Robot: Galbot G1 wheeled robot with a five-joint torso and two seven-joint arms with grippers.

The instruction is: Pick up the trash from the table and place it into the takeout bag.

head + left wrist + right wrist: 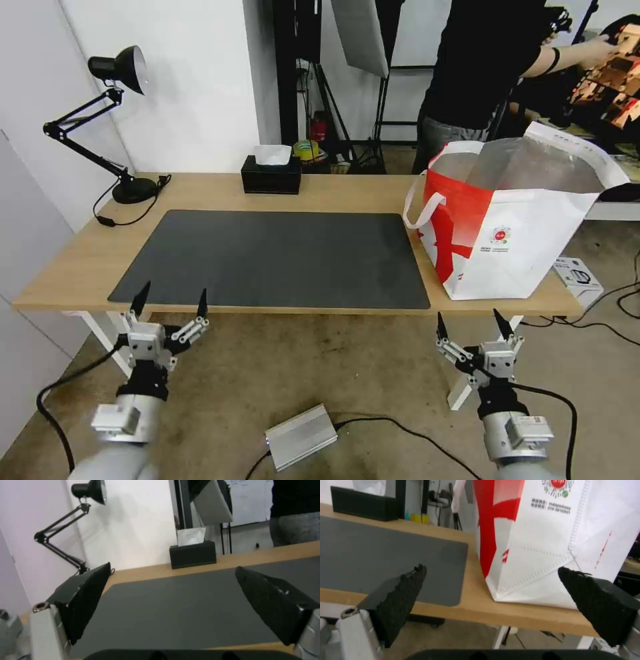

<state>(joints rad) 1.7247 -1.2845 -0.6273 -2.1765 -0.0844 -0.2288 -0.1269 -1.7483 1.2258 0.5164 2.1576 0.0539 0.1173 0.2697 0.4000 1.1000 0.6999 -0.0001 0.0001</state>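
The table (87,253) is a long light-wood top with a dark grey mat (280,257) lying bare on it. At the table's right end stands the takeout bag (520,233), white and red, its mouth open and the silver lining showing. The trash is out of view. My left gripper (173,297) hangs open just before the table's near edge at the mat's left corner, fingers (83,597) pointing forward. My right gripper (468,319) is open too, below the near edge in front of the takeout bag (536,542), and holds nothing.
A black tissue box (271,175) sits at the table's far edge, and a black desk lamp (113,120) at the far left corner. On the floor lie a silver box (301,437) with cables and a small white box (577,273). A person stands behind the bag.
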